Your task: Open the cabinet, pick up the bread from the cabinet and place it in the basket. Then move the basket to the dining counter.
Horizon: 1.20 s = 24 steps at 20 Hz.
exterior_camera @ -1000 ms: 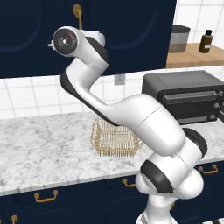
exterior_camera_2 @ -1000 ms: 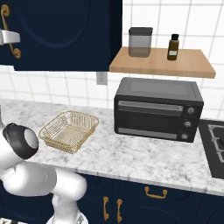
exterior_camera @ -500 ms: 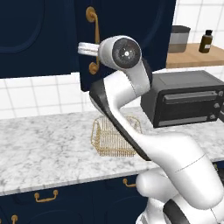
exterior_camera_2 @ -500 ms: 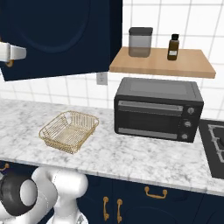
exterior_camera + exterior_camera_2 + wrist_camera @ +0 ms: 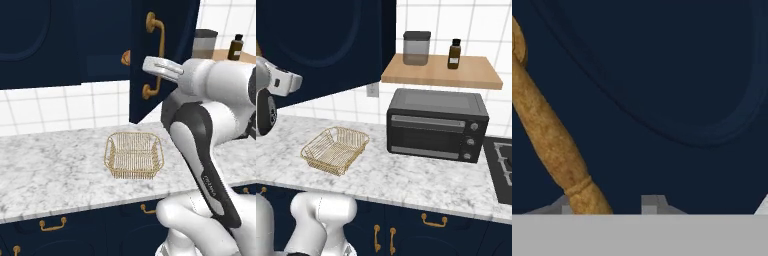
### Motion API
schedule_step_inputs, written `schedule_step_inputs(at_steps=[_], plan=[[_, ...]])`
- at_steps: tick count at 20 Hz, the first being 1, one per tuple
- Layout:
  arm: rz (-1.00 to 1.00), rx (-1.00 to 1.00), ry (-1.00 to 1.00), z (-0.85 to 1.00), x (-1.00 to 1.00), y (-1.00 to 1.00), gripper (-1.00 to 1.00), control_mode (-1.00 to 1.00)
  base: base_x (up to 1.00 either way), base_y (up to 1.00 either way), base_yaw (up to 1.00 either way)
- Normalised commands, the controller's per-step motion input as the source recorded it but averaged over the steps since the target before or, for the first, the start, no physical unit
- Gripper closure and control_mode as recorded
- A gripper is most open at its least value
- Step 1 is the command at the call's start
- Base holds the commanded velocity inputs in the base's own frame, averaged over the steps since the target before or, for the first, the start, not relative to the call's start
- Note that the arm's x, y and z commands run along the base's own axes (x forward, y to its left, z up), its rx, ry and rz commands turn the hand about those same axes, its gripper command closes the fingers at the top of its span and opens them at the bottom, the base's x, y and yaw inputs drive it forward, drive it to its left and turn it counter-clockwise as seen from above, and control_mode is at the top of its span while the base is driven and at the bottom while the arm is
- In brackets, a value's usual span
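Worktop [image 5: 421, 180] holds 1 basket [image 5: 334, 149] and 1 toaster oven [image 5: 437, 124].

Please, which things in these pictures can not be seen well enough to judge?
- Inside of the cabinet: right base view, its open door covers it.
- tan spot: left base view, mostly behind the door edge; bread or not, unclear.
- claw on the brass handle: hand view, fingertips cut off at the bottom edge.
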Motion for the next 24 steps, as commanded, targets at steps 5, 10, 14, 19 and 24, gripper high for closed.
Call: schedule_step_inputs(at_steps=[5, 10, 14, 19, 24], plan=[[0.20, 0.15, 0.14, 0.08, -0.92, -1.00, 1.00, -1.00, 0.00, 0.00, 0.00], [0.11, 0.07, 0.20, 0.00, -0.08, -0.89, 1.00, -1.00, 0.00, 0.00, 0.00], [0.00, 0.01, 0.02, -0.09, -0.16, -0.01, -1.00, -1.00, 0.00, 0.00, 0.00], [0.08, 0.01, -0.09, -0.12, 0.32, -0.16, -1.00, -1.00, 0.00, 0.00, 0.00], [0.13, -0.10, -0.22, 0.00, 0.17, -0.36, -1.00, -1.00, 0.00, 0.00, 0.00]])
